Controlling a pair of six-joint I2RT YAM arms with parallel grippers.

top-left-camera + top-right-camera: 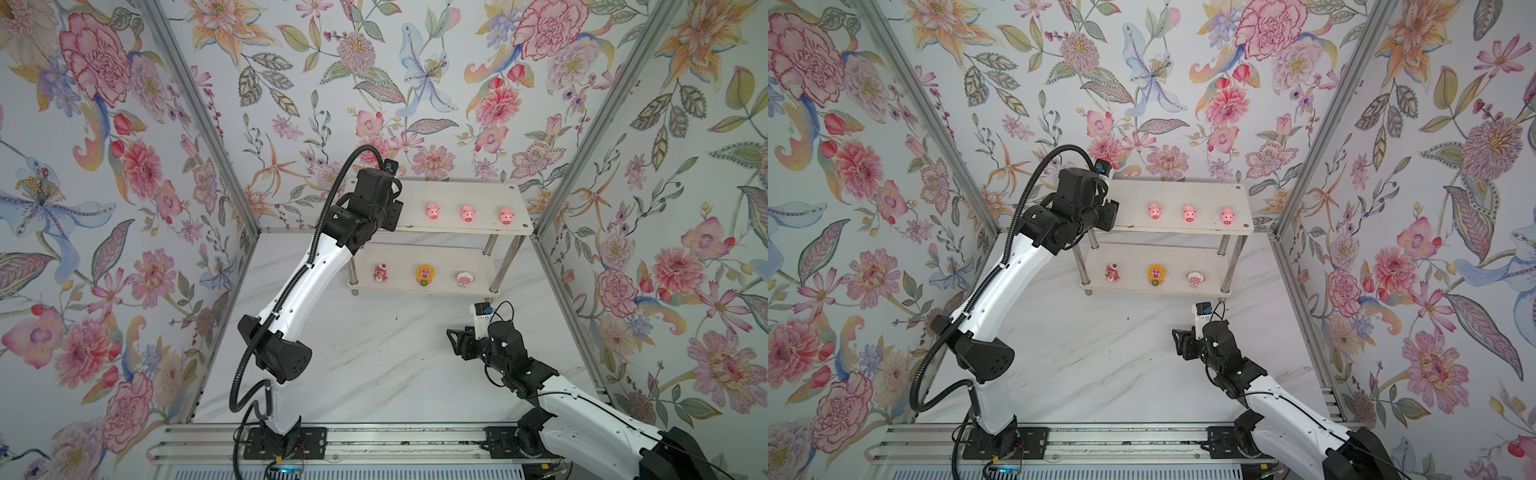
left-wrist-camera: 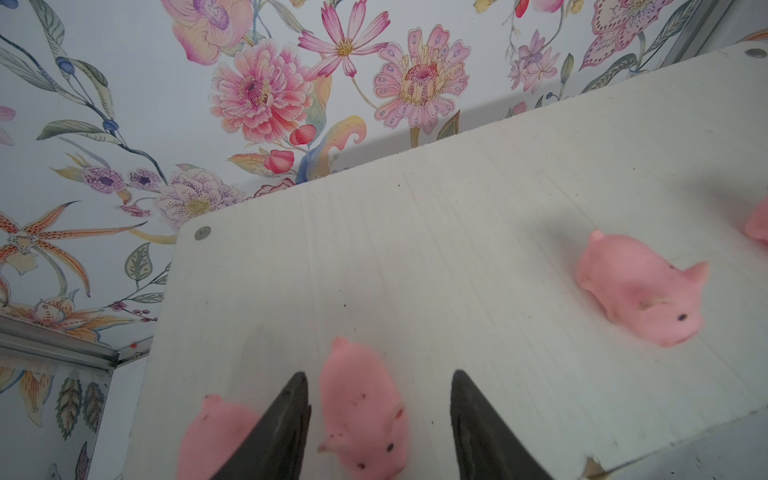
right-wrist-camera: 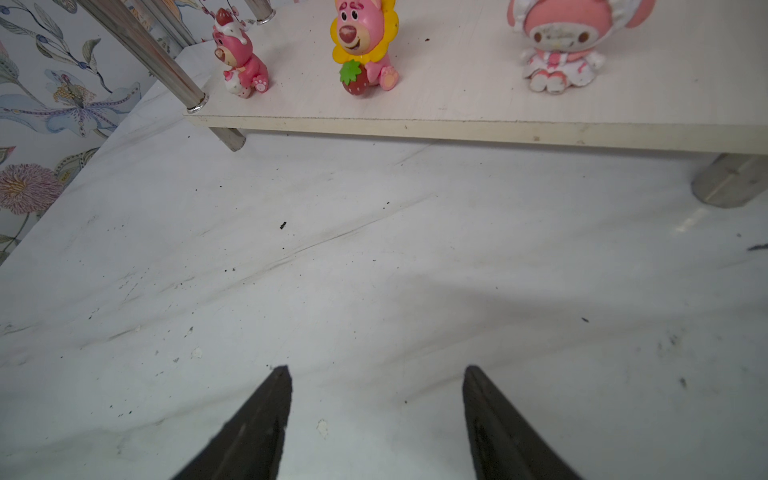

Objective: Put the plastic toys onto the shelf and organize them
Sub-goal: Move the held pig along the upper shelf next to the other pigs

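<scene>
The shelf (image 1: 478,193) stands at the back of the worktop (image 1: 374,357) and carries all eight toys.

Five pink pigs are on the top tier. Both top views show three of them in an evenly spaced row: the left pig (image 1: 433,210), the middle pig (image 1: 468,213) and the right pig (image 1: 506,215). The left arm hides the tier's left end there. The left wrist view shows the other two at that end: the near pig (image 2: 361,415) and, blurred beside it, the corner pig (image 2: 216,440).

Three figurines stand upright in a row on the lower tier, well apart: a red-pink bear (image 1: 380,273), a sunflower bear (image 1: 424,275) holding a strawberry, and a pink-and-white figurine (image 1: 463,279).

The left gripper (image 2: 379,373) is spread partway, straddling the near pig, which rests on the board. One finger is just beside the pig's flank, and I cannot tell whether it touches. The other stands clear of the pig, so nothing is pinched. The corner pig lies just outside the closer finger.

The right gripper (image 3: 376,368) is spread wide and empty. It hangs over bare worktop in front of the lower tier and touches nothing
</scene>
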